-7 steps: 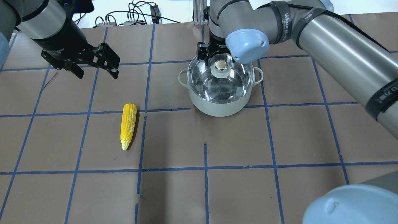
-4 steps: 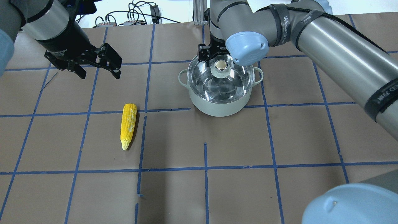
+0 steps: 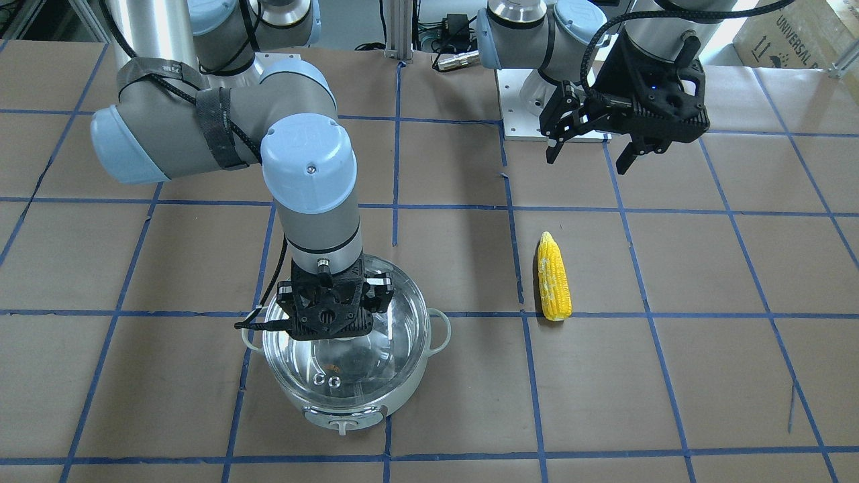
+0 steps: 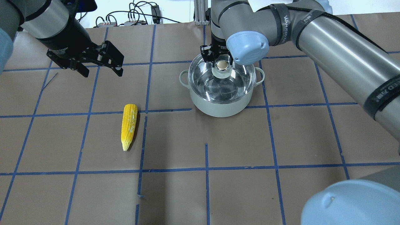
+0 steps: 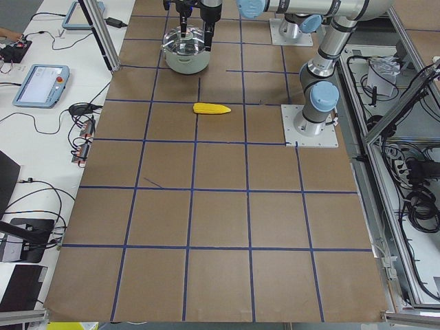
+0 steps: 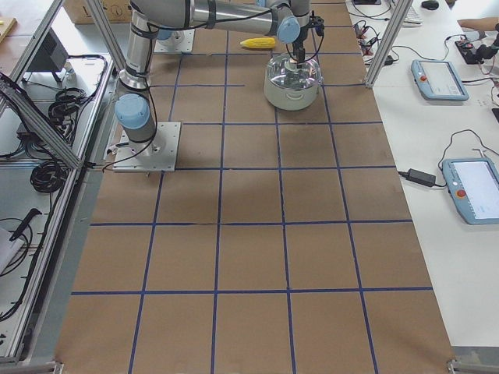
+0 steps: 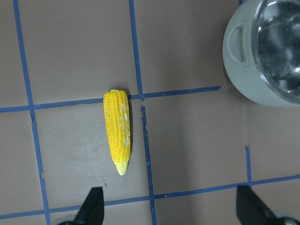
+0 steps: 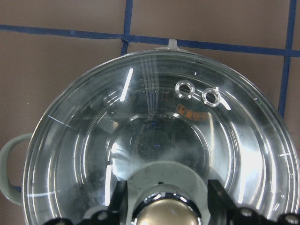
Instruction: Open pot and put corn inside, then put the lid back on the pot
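The pale-green pot (image 4: 222, 107) stands at the back centre of the table with the clear glass lid (image 4: 222, 84) on it. My right gripper (image 4: 221, 62) is straight above the lid. Its fingers (image 8: 119, 199) are closing on both sides of the steel knob (image 8: 164, 211). The lid's two vent rings (image 8: 198, 92) show in the right wrist view. The yellow corn (image 4: 129, 126) lies flat on the paper to the pot's left, pointed end toward the robot. My left gripper (image 4: 102, 73) is open and empty, in the air behind the corn. The left wrist view shows the corn (image 7: 118, 138) and the pot (image 7: 243, 70).
Brown paper with a blue tape grid covers the table (image 4: 206, 187). Cables and boxes (image 4: 134, 15) lie beyond the far edge. The right arm's elbow (image 4: 247, 45) hangs off to the side of the pot.
My right gripper's fingers are closing in on the lid's knob. My left gripper has stayed in place, still open. Corn, pot and lid have not moved.
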Available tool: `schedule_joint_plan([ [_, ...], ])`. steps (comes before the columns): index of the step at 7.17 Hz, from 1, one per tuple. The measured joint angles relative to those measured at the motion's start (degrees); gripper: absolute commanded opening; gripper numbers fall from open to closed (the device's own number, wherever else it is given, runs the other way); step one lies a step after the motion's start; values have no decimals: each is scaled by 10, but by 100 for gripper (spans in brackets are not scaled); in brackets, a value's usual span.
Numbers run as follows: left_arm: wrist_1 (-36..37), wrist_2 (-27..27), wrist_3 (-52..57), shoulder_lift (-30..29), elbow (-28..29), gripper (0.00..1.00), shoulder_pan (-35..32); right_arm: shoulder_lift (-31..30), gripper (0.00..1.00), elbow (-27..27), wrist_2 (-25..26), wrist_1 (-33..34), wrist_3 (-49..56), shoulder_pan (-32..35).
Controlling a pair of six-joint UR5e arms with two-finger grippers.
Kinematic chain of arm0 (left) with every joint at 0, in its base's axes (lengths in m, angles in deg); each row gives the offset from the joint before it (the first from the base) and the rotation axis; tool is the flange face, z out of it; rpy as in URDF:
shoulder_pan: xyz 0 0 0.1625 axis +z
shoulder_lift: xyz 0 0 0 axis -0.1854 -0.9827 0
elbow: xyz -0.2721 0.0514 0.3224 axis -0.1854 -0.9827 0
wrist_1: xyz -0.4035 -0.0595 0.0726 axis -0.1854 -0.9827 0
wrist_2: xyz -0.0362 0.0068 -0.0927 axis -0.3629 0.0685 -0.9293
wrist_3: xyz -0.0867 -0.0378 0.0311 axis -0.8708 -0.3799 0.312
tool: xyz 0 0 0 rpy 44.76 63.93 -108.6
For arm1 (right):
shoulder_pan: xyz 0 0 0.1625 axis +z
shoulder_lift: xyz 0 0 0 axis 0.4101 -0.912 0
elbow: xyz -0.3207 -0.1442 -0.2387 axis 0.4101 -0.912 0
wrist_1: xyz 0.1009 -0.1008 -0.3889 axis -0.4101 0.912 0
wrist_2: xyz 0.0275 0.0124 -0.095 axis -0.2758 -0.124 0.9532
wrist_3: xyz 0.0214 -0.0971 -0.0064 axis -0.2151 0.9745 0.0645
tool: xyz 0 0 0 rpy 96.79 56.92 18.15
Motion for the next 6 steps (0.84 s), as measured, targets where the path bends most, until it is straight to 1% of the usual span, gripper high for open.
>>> schedule_joint_plan([
  [2, 1, 0, 1, -1, -1, 100, 0, 0, 32, -1, 1, -1, 0, 0],
  [6, 5, 0, 3, 0, -4, 100, 2, -1, 31, -10, 0, -9, 0, -2],
])
